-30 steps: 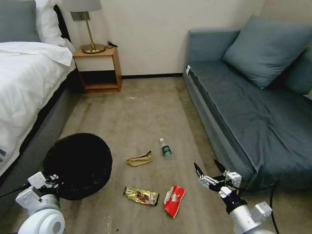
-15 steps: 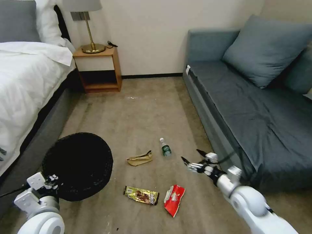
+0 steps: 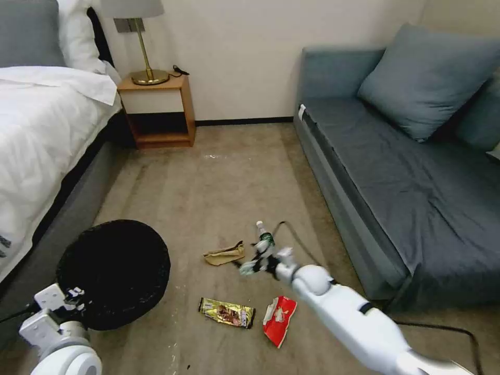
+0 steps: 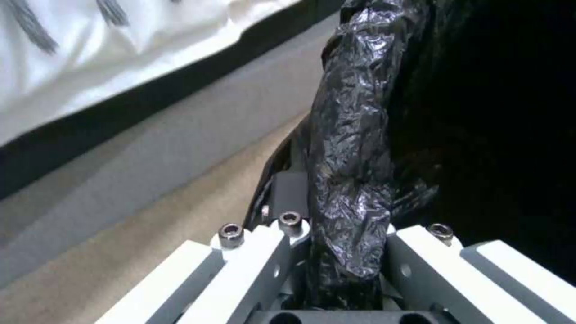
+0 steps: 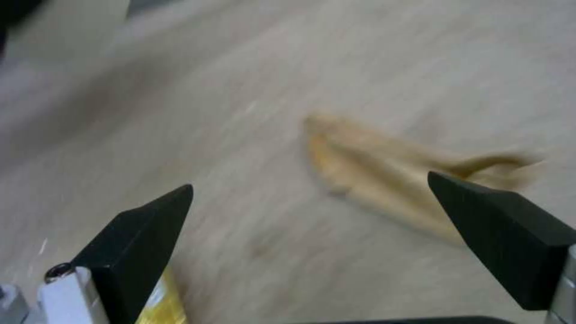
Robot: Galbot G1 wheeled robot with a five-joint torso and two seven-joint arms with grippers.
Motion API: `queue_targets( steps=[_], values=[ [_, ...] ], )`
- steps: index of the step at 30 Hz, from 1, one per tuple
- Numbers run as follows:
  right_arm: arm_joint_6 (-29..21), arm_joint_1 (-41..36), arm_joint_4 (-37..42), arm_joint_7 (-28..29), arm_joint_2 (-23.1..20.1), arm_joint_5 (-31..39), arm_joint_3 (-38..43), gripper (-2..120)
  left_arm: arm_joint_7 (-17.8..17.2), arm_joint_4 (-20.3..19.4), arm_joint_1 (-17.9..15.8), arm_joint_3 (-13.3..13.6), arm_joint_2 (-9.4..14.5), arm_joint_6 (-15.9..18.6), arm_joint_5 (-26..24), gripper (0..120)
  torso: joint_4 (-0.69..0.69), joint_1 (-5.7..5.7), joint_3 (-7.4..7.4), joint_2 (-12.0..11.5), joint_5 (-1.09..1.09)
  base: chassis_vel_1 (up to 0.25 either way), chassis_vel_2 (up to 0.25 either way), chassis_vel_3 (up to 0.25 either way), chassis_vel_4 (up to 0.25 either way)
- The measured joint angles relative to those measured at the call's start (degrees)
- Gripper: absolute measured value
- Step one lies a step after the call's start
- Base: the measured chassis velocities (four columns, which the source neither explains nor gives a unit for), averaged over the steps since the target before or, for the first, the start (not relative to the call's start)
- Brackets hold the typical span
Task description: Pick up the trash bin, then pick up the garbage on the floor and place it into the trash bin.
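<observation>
trash bin [image 3: 113, 273] left beside bed [image 3: 47, 135], paper scrap [image 3: 224, 254] centre, sofa [image 3: 411, 172] right

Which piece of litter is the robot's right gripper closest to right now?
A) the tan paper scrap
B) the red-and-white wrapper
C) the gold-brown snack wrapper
A. The open right gripper hangs just beside the tan paper scrap, and its own wrist view shows that scrap lying between its fingers.

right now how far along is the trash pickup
Done: the left gripper is shut on the trash bin rim by the bed. In hand: the right gripper, open, hovers near the tan paper scrap. Left: all four litter pieces lie on the floor, including the bottle, gold wrapper and red wrapper.
</observation>
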Motion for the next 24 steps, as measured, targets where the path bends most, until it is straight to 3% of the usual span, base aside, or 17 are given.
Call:
queue_targets(
  steps=[6,13,24],
  values=[
    [1.70,-0.35,-7.31,-2.23,4.64,-4.62,-3.35,100,-0.01,-2.87,1.65,0.80,-1.42,-0.57,1.58,3,0.00,0.00,0.00,0.00,0.00,0.000,0.000,0.000,0.000],
    [3.42,-3.37,-12.40,-4.80,7.51,-10.70,-2.56,100,-0.82,-11.37,4.66,1.16,-4.13,-0.21,2.28,3,-0.01,0.00,-0.01,0.00,0.02,0.000,0.000,0.000,0.000],
    [5.63,-4.02,-16.92,-6.96,8.64,-14.93,1.72,96,-1.70,-11.09,5.18,1.09,-4.89,-0.99,3.53,3,0.00,0.00,-0.01,0.01,0.02,0.000,0.000,0.000,0.000]
  ],
)
